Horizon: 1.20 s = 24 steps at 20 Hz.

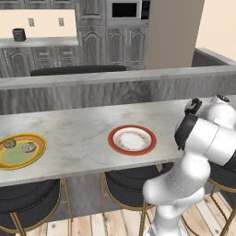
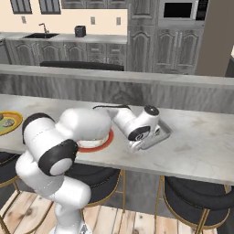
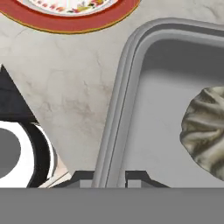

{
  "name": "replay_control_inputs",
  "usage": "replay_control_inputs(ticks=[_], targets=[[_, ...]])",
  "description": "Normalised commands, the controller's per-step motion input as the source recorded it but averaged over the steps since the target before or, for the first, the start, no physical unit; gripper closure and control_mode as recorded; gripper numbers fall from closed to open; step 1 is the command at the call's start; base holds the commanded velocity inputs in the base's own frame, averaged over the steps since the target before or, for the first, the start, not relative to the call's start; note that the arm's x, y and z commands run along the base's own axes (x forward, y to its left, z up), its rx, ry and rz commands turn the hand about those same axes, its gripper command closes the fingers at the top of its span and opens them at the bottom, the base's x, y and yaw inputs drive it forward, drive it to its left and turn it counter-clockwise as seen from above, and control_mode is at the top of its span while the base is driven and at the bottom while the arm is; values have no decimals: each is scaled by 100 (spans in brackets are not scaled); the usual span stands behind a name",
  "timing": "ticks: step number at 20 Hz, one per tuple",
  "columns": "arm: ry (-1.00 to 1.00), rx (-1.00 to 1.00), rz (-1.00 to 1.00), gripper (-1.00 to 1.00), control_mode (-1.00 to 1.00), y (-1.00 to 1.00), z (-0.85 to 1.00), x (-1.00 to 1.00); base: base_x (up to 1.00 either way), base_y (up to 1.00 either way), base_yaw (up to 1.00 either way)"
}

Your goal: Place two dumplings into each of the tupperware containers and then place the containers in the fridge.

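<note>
Hand view looks straight down on the pincer (image 3: 114,178), whose two dark tips straddle the raised rim of a shallow rectangular pale grey translucent tupperware container (image 3: 127,87), one tip outside the wall and one inside; the jaws are clenched on that rim. Inside this tray, towards its right side, lies a mottled grey-tan pleated dumpling (image 3: 205,131), partly cut off by the picture's edge. The tray rests on the pale marble desk (image 3: 65,78), and just beyond its corner lies the red-rimmed white round plate (image 3: 70,17), near the tray but not touching it.

From the right base view the white arm bends low over the desk, its hand pressed down at the near left side of the same grey tray (image 2: 163,130), with the red-rimmed plate (image 2: 97,145) mostly hidden behind the arm's elbow.

In the left base view the red-rimmed plate (image 1: 132,139) sits bare at the middle of the desk (image 1: 73,129). Far to the left lies a yellow-rimmed green round plate (image 1: 20,151) carrying two more grey-tan dumplings (image 1: 29,147), set apart from each other.
</note>
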Motion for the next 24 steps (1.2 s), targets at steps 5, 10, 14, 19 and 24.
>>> replay_control_inputs(ticks=[5, 10, 14, 19, 24], targets=[[-7, -2, 42, 100, -100, 29, 100, -100, 0, 0, 0], [0, -8, 44, 100, -100, 34, 65, -100, 0, 0, 0], [0, -12, 43, 100, -100, 63, 34, -100, 0, 0, 0], [-4, -24, 43, 100, -100, 100, -6, -70, 0, 0, 0], [-7, -6, 32, 100, -100, 100, -5, -12, 0, 0, 0]])
